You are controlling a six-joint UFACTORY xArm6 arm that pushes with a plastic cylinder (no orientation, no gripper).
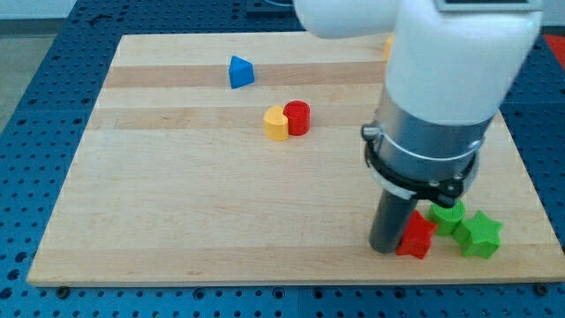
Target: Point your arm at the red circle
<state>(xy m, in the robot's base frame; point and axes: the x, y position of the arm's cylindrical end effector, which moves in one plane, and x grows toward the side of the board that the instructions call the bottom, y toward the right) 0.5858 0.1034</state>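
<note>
Red block half behind arm

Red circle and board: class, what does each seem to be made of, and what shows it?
Red circle: probably plastic or painted wood; even, solid colour, faint sheen, no grain visible.
Board: looks like light wood, smooth matte finish; grain lines and plank-like bands of differing tone run across it.

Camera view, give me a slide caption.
My tip rests beside the red star, far from the red circle touching the yellow heart.
</note>
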